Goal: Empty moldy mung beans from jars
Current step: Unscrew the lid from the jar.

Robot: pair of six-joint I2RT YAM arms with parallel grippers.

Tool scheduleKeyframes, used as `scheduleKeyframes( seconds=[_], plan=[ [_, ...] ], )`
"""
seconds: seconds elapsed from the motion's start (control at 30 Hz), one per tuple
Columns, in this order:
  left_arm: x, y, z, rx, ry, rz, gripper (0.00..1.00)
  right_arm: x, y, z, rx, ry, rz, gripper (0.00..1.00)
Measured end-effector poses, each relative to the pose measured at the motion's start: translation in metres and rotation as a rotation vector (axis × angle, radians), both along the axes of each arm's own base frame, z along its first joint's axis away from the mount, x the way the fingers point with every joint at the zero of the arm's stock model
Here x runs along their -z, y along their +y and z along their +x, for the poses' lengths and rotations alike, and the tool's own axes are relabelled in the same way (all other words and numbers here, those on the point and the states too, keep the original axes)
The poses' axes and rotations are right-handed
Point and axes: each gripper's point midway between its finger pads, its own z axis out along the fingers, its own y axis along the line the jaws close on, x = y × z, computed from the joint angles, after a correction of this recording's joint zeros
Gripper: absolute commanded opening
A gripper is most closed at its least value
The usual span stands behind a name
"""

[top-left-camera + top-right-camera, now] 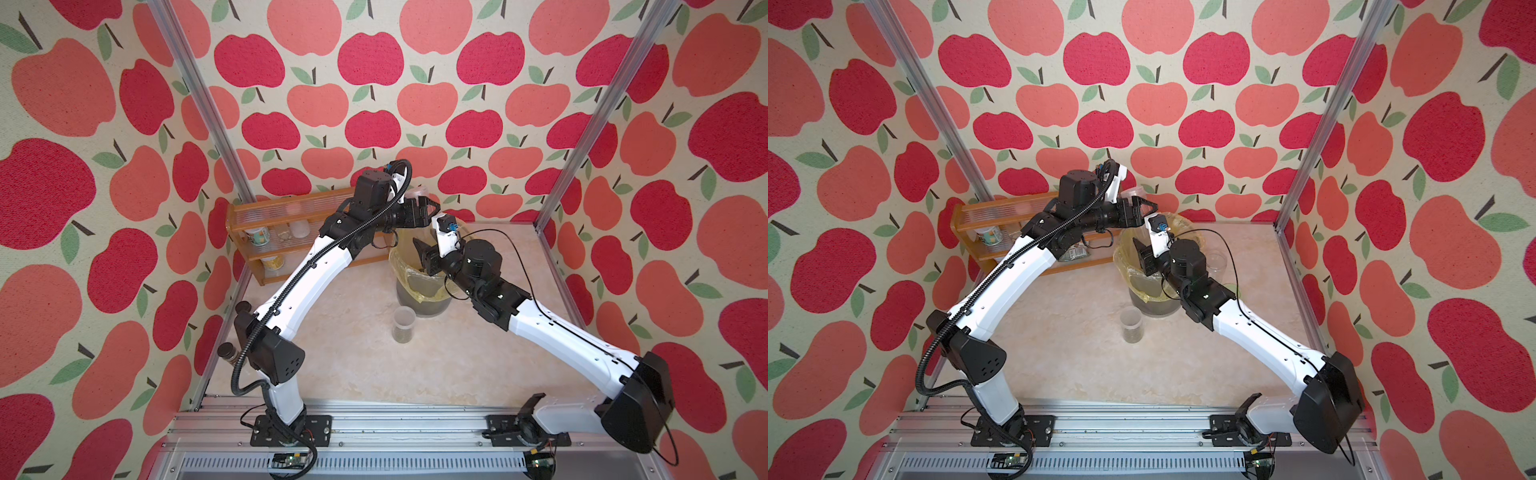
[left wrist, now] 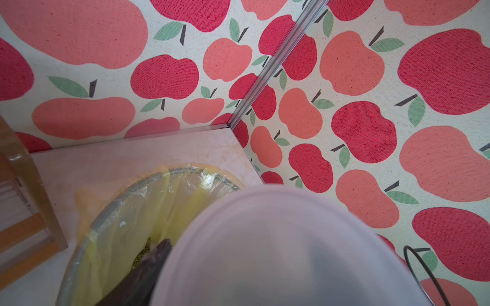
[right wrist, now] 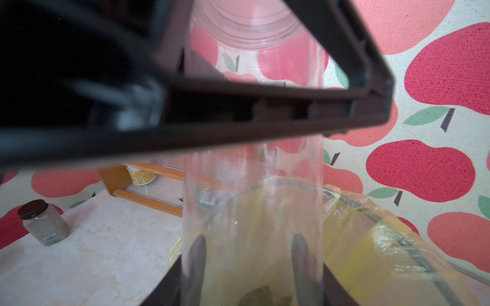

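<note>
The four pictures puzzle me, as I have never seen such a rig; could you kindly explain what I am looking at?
This is a robot: a left arm and a right arm, each ending in a two-fingered hand. Both top views look down on the whole table; the other two pictures come from cameras on the wrists. On the marbled table stand a bin lined with a yellow bag, a short jar with mung beans at its bottom, a wooden rack of cans and a small dark-lidded jar. The right hand grips a tall clear jar above the bin. The left hand is at that jar's other end, beside a frosted round piece; whether it grips anything is unclear.
</note>
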Motion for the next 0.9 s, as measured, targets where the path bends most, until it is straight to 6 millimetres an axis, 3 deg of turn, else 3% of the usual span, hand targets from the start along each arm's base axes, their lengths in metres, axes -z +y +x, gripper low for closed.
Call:
scheduleKeyframes(
  seconds=[0.1, 0.4, 0.53, 0.7, 0.9],
  plan=[
    [-0.005, 0.002, -0.003, 0.002, -0.011, -0.004, 0.92, 0.003, -0.005, 0.004, 0.002, 0.032, 0.014, 0.38],
    [-0.050, 0.019, -0.015, 0.000, -0.118, -0.064, 0.95, 0.013, -0.008, 0.004, -0.027, 0.106, 0.039, 0.38],
    [-0.057, 0.032, -0.012, 0.010, -0.121, -0.084, 0.90, 0.008, -0.015, 0.002, -0.086, 0.132, 0.109, 0.36],
    [-0.059, 0.052, -0.013, 0.021, -0.127, -0.100, 0.91, 0.001, -0.034, 0.004, -0.169, 0.152, 0.285, 0.37],
    [-0.084, 0.052, -0.037, 0.109, -0.199, -0.149, 0.91, -0.011, -0.022, -0.011, -0.337, 0.163, 0.386, 0.37]
  ],
)
